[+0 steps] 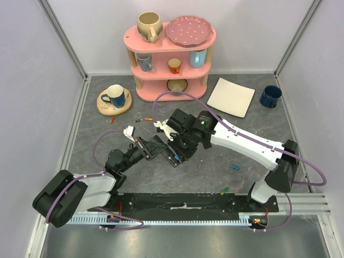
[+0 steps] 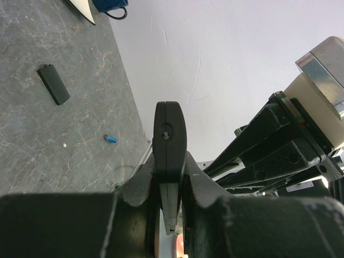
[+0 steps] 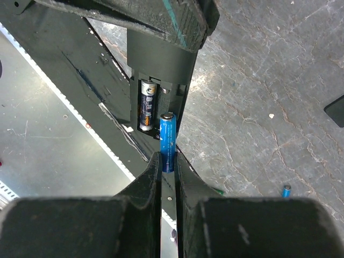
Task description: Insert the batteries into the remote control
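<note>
Remote [image 3: 159,59]: held off the counter [image 3: 258,107] by the left hand [image 2: 171,180], which is clamped on its sides. The open compartment lies directly ahead of the right hand [image 3: 168,161]. One cell [image 3: 146,105] sits in the slot to that hand's left. The right hand pinches a blue battery [image 3: 168,134], tip at the empty slot's mouth.

Align the battery with the slot axis, confirm polarity, press the spring end in first, then release.

The cover [image 2: 54,84] and a spare battery [image 2: 110,138] lie on the counter, well clear. The left hand's grip just beyond the compartment limits the approach.
</note>
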You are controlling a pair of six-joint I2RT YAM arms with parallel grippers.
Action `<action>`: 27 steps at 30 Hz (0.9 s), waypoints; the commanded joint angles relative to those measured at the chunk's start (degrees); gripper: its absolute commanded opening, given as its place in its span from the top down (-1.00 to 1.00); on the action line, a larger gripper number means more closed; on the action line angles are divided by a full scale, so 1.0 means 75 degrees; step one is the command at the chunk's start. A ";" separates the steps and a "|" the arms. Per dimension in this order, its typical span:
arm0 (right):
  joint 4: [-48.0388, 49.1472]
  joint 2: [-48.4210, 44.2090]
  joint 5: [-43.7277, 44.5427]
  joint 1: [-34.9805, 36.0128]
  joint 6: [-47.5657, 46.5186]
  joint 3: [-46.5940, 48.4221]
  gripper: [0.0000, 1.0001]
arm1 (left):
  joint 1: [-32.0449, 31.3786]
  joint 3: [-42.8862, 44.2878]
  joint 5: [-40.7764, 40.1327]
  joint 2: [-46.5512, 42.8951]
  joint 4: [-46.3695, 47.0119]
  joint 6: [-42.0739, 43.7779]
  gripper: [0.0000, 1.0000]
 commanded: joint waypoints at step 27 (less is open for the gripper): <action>0.0488 0.0199 -0.0284 0.0102 0.0293 -0.0131 1.00 | -0.0024 -0.0515 0.0187 -0.0684 -0.0053 0.0046 0.96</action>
